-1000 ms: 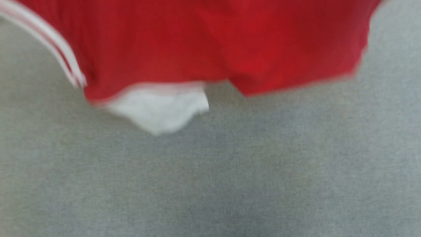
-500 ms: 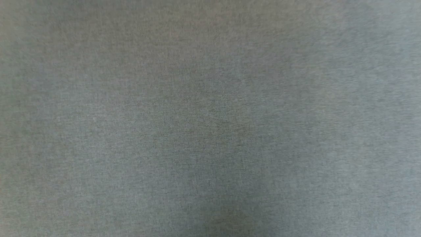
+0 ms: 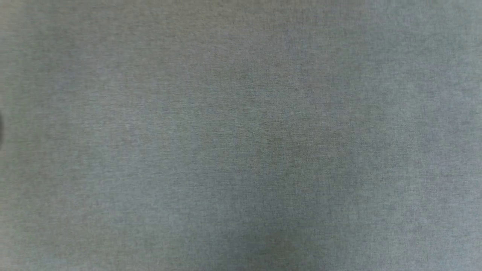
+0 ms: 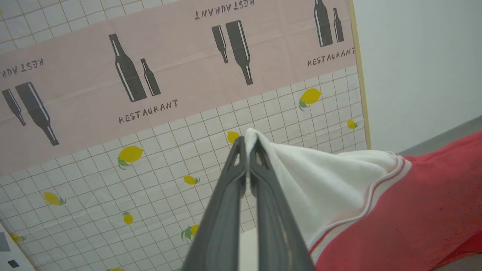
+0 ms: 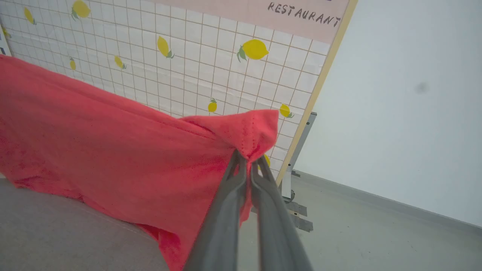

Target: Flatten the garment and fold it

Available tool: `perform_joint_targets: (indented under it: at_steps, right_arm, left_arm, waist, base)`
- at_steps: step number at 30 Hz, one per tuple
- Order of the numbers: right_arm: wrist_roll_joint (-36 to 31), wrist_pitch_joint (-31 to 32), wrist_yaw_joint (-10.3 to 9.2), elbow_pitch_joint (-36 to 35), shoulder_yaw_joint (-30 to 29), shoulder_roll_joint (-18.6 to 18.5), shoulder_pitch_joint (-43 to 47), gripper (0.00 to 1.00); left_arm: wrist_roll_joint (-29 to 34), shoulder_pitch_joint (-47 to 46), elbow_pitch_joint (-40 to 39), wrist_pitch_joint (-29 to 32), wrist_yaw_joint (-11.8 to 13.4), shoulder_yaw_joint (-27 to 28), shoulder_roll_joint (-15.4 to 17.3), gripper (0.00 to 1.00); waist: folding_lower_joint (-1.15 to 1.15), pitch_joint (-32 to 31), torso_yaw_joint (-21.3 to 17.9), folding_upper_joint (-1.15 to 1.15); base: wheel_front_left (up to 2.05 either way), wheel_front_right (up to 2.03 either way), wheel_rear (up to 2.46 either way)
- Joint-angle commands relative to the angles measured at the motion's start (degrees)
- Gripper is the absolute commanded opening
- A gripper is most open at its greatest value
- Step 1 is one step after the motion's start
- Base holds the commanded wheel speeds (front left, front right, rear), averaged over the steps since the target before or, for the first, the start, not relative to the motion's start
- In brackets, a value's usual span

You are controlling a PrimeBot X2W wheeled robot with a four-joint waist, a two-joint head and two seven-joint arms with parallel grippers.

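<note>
Where red cloth crossed the top of the head view a second ago, bare grey surface (image 3: 241,135) now lies from edge to edge. Whether the cloth rose or the head tipped, I cannot tell.

Both wrist views look out at a printed screen (image 4: 150,75) of lemons, bottles and the word RESTAURANT, with a pale wall (image 5: 395,94) and a grey floor (image 5: 357,233) beside it. Both arms are held up off the surface, their fingers aimed at that screen.

Between them hangs the garment (image 5: 113,150), a broad red sheet stretching away to the left of the right wrist view and sagging until its lower edge nears the grey surface.

On the other side the white sleeve (image 4: 320,177), edged in red and white stripes, drapes off to the right of the left arm's fingers.

The right gripper (image 5: 248,162) is pinched tight on a stitched red corner, which folds over its fingertips. The left gripper (image 4: 247,145) is likewise clamped together, with the tip of the white sleeve caught at its very end.
</note>
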Motion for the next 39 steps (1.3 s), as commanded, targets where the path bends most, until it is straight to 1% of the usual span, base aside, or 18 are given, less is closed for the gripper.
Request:
perform_joint_targets:
  at_steps: [1,7,11,14,16,19,27,30,33,39]
  right_arm:
    - [0.0,-1.2,-0.10,0.6,1.0,0.1,2.3,0.00]
    - [1.3,-5.3,-0.10,1.4,6.5,0.4,12.6,0.00]
    - [3.4,-6.8,-0.10,0.2,9.6,0.0,20.3,0.00]
    - [4.9,-7.3,-0.10,-0.9,12.0,-1.1,26.4,0.00]
    - [5.9,-7.5,-0.10,-1.5,13.4,-2.1,30.4,0.00]
    - [8.3,-7.4,-0.10,-3.0,15.5,-3.5,36.4,0.00]
    - [14.1,-6.9,-0.10,-8.7,20.5,-7.2,47.3,0.00]
    - [15.4,-6.9,-0.10,-10.3,21.0,-8.1,50.2,0.00]
    - [16.6,-5.8,-0.10,-11.7,21.0,-9.2,53.4,0.00]
    - [20.3,-1.0,-0.10,-15.6,19.8,-12.7,60.6,0.00]
  left_arm:
    - [-0.9,4.1,-0.3,-0.6,0.6,-0.5,-0.2,0.00]
    - [-2.9,21.7,-3.9,-1.4,2.8,-2.5,-0.1,0.00]
    - [-4.7,33.4,-7.0,-1.6,3.6,-4.1,0.8,0.00]
    - [-6.6,42.3,-9.3,-1.3,4.0,-5.7,1.9,0.00]
    - [-9.3,47.7,-10.6,-0.5,4.5,-6.0,2.0,0.00]
    - [-10.6,54.3,-12.8,0.7,5.4,-7.3,4.0,0.00]
    - [-14.7,66.8,-19.0,4.1,8.3,-8.5,9.1,0.00]
    - [-16.4,70.7,-21.5,6.2,9.0,-9.2,11.1,0.00]
    - [-18.1,74.0,-24.0,8.9,8.4,-10.7,12.9,0.00]
    - [-21.8,78.8,-28.0,13.4,7.7,-12.9,14.8,0.00]
  waist:
    - [-0.01,-2.3,1.0,0.00]
    - [-0.01,-8.2,2.3,0.00]
    - [-0.01,-12.6,2.5,0.00]
    - [-0.01,-15.9,2.5,0.00]
    - [-0.01,-18.2,2.7,0.00]
    - [-0.01,-21.2,2.8,0.00]
    - [-0.01,-26.7,3.4,0.00]
    - [-0.01,-28.4,3.7,0.00]
    - [-0.01,-30.0,4.0,0.00]
    - [-0.01,-33.0,4.0,0.00]
  base:
    - [0.00,0.00,0.00]
    - [0.00,0.00,0.00]
    - [0.00,0.00,0.00]
    - [0.00,0.00,0.00]
    - [0.00,0.00,0.00]
    - [0.00,0.00,0.00]
    - [0.00,0.00,0.00]
    - [0.00,0.00,0.00]
    - [0.00,0.00,0.00]
    - [0.00,0.00,0.00]
